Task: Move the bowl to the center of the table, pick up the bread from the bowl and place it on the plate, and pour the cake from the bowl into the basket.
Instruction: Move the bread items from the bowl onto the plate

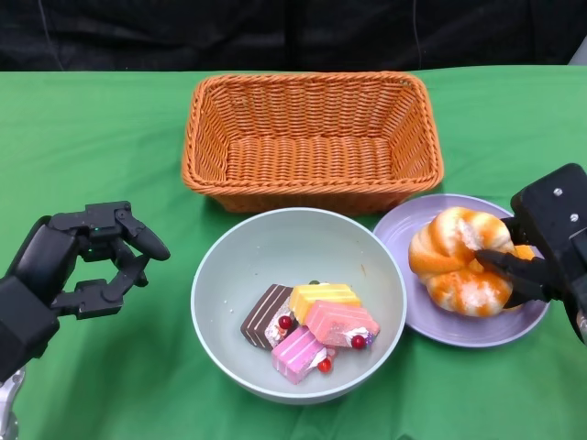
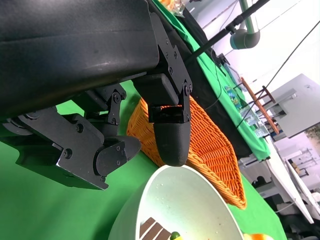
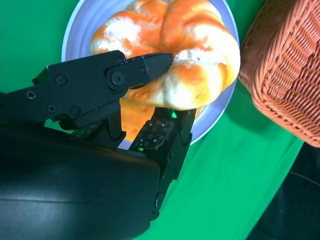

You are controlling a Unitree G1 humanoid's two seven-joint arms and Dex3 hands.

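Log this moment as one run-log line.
stage: bread on plate | right hand: gripping orange-and-white twisted bread on round lilac plate | left hand: nearly closed beside pale green bowl | cakes in bowl

Left hand [image 1: 87, 261]: matte black, blocky linked finger segments, rounded tips.
Right hand [image 1: 548, 240]: black angular housing, small silver screws.
Right hand shell [image 3: 75, 200]: smooth, glossy black, rounded.
Fasteners [image 3: 117, 77]: round black pivot screws.
Indicator [image 3: 173, 114]: green light.
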